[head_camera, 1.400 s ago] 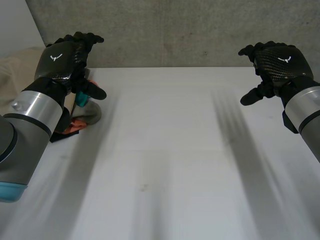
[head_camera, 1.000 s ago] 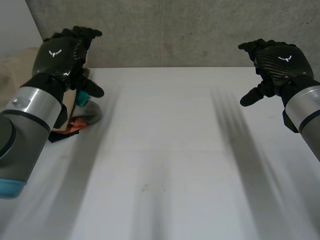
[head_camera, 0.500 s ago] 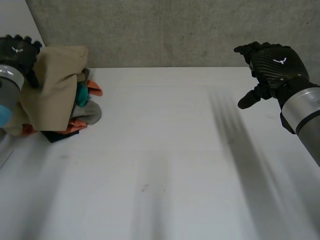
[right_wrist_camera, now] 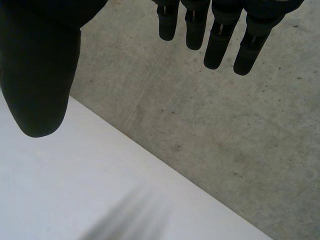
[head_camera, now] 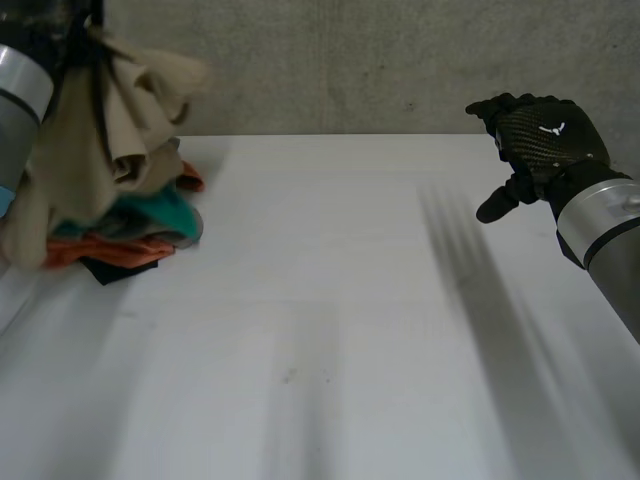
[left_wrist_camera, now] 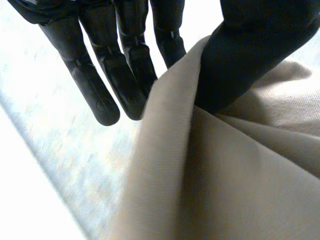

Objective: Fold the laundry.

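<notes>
Head view. White worktop (head_camera: 330, 320), smooth and matt, streaked with long soft shadows. Grey concrete wall (head_camera: 330, 60) right behind its far edge, rough and speckled. Left hand (head_camera: 45, 14) high over the worktop's far left corner, grey arm cuff (head_camera: 18, 85) just below it. Beige woven cloth (head_camera: 105, 120) hanging from that hand in loose vertical folds, its lower part draped onto a heap of teal, orange, grey and black laundry (head_camera: 135, 238) lying on the worktop at the far left edge. Right hand (head_camera: 540, 135) above the far right side, well apart from the heap, fingers loosely bent, thumb stuck out, nothing in it.

Left wrist view. Fingers (left_wrist_camera: 107, 75) straight, thumb (left_wrist_camera: 250, 50) pressed across them with a fold of the beige cloth (left_wrist_camera: 225, 180) pinched between. Fine ribbed weave, one sharp crease running down from the pinch, broad soft folds beside it. Pale blurred surface beyond the fingertips; cannot tell what.

Right wrist view. Fingers (right_wrist_camera: 215, 40) straight and spread, thumb (right_wrist_camera: 40, 75) apart from them, holding nothing. Concrete wall beyond the fingertips, worktop edge under the thumb.
</notes>
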`<state>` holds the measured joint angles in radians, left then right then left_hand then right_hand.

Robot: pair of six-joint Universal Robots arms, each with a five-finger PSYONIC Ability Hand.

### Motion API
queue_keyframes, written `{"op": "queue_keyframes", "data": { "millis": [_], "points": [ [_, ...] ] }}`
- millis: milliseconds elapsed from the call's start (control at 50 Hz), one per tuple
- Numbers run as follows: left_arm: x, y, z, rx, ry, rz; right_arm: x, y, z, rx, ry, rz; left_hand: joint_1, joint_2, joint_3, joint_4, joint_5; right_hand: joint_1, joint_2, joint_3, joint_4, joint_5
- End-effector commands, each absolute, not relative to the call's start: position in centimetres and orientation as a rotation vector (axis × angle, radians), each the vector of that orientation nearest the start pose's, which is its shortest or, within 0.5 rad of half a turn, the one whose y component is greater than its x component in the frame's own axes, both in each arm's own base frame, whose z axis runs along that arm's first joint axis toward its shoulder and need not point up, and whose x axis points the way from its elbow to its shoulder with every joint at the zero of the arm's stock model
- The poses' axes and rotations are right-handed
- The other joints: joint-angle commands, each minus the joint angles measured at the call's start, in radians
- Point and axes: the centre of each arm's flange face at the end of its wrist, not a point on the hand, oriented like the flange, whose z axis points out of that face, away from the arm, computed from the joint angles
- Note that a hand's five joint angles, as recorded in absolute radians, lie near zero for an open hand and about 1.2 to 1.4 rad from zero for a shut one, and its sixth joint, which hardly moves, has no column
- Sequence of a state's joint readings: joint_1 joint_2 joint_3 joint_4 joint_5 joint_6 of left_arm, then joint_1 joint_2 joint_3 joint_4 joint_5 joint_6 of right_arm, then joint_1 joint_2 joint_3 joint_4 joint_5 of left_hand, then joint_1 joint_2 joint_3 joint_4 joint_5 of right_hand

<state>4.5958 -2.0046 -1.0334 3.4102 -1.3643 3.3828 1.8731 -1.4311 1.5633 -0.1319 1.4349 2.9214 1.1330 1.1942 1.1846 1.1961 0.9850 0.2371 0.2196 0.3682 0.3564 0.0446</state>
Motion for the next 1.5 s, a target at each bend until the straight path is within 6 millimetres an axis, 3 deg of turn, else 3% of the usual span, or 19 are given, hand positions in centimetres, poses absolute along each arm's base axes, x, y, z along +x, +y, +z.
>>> {"op": "queue_keyframes", "data": {
  "millis": [20, 140, 180, 220, 300, 400, 440, 480, 500, 600, 700, 820, 940, 1080, 1260, 1340, 1360, 1440, 1500],
  "points": [
    [-28.6, -31.4, 35.0, 0.947, 1.853, -2.826, 23.5, -28.0, 28.9, -0.666, 1.982, -2.141, 0.263, 0.202, 0.212, 0.200, 0.237, -0.063, -0.045, -0.194, -0.182, -0.045],
    [-34.4, -24.2, 29.9, 1.408, 2.095, -2.756, 23.5, -28.1, 29.1, -0.661, 1.979, -2.150, 0.263, 0.202, 0.212, 0.200, 0.237, -0.063, -0.045, -0.194, -0.182, -0.045],
    [-35.1, -23.1, 28.1, 1.483, 2.165, -2.700, 23.5, -28.2, 29.2, -0.659, 1.977, -2.154, 0.263, 0.202, 0.212, 0.200, 0.237, -0.063, -0.045, -0.194, -0.182, -0.045],
    [-36.0, -22.2, 25.1, 1.561, 2.274, -2.588, 23.4, -28.3, 29.2, -0.660, 1.976, -2.156, -0.304, -0.365, -0.355, -0.367, -0.330, -0.063, -0.045, -0.194, -0.182, -0.045],
    [-36.0, -21.6, 22.8, 1.619, 2.323, -2.455, 23.1, -28.7, 29.2, -0.654, 1.983, -2.163, -0.834, -0.895, -0.885, -0.897, -0.860, -0.063, -0.045, -0.194, -0.182, -0.045],
    [-35.2, -20.9, 23.1, 1.667, 2.301, -2.362, 22.5, -29.3, 29.3, -0.674, 2.005, -2.185, -0.893, -0.954, -0.945, -0.956, -0.920, -0.063, -0.045, -0.194, -0.182, -0.045],
    [-34.3, -20.7, 24.9, 1.613, 2.305, -2.371, 22.6, -29.3, 29.4, -0.698, 2.003, -2.192, -0.887, -0.948, -0.939, -0.950, -0.914, -0.063, -0.045, -0.194, -0.182, -0.045],
    [-33.2, -21.1, 26.2, 1.508, 2.316, -2.385, 23.0, -29.0, 29.4, -0.763, 1.994, -2.184, -0.884, -0.946, -0.936, -0.947, -0.911, -0.063, -0.045, -0.194, -0.182, -0.045],
    [-31.8, -22.0, 27.0, 1.364, 2.348, -2.381, 23.1, -28.9, 29.3, -0.793, 1.993, -2.174, -0.864, -0.925, -0.915, -0.927, -0.890, -0.063, -0.045, -0.194, -0.182, -0.045],
    [-28.1, -23.0, 27.5, 0.954, 2.415, -2.329, 24.0, -28.2, 28.1, -1.060, 1.955, -2.097, -0.852, -0.913, -0.904, -0.915, -0.878, -0.063, -0.045, -0.194, -0.182, -0.045],
    [-25.7, -21.9, 26.1, 0.744, 2.423, -2.202, 25.0, -27.9, 25.2, -1.348, 1.934, -1.970, -0.855, -0.916, -0.906, -0.918, -0.881, -0.063, -0.045, -0.194, -0.182, -0.045],
    [-23.5, -20.2, 22.4, 0.626, 2.490, -1.958, 26.6, -28.2, 23.9, -1.506, 1.881, -1.960, -0.878, -0.940, -0.930, -0.941, -0.905, -0.063, -0.045, -0.194, -0.182, -0.045],
    [-22.1, -18.0, 19.4, 0.641, 2.565, -1.772, 28.2, -31.2, 21.0, -1.540, 1.901, -1.918, -0.873, -0.934, -0.924, -0.936, -0.899, 0.006, 0.024, -0.125, -0.113, 0.024],
    [-21.1, -16.4, 18.2, 0.656, 2.607, -1.671, 29.1, -34.6, 17.3, -1.633, 1.934, -1.914, -0.867, -0.928, -0.918, -0.930, -0.893, 0.015, 0.033, -0.116, -0.104, 0.033],
    [-20.6, -15.9, 18.4, 0.641, 2.603, -1.672, 29.7, -36.6, 13.5, -1.795, 1.935, -1.897, -0.867, -0.928, -0.918, -0.930, -0.893, 0.030, 0.047, -0.101, -0.090, 0.048],
    [-20.5, -16.1, 18.6, 0.627, 2.595, -1.685, 29.7, -36.9, 12.5, -1.799, 1.944, -1.878, -0.867, -0.928, -0.918, -0.930, -0.893, 0.302, 0.319, 0.171, 0.183, 0.320],
    [-20.6, -16.1, 18.7, 0.625, 2.592, -1.692, 29.8, -37.0, 12.3, -1.800, 1.939, -1.874, -0.867, -0.928, -0.918, -0.930, -0.893, 0.553, 0.570, 0.422, 0.434, 0.571],
    [-20.6, -16.3, 19.2, 0.620, 2.581, -1.717, 29.7, -37.0, 12.6, -1.796, 1.947, -1.880, -0.867, -0.928, -0.918, -0.930, -0.893, 1.158, 1.175, 1.027, 1.038, 1.176],
    [-20.8, -16.5, 19.7, 0.614, 2.567, -1.750, 29.4, -36.8, 13.1, -1.785, 1.957, -1.882, -0.867, -0.928, -0.918, -0.930, -0.893, 1.159, 1.177, 1.028, 1.040, 1.177]
  ]
}}
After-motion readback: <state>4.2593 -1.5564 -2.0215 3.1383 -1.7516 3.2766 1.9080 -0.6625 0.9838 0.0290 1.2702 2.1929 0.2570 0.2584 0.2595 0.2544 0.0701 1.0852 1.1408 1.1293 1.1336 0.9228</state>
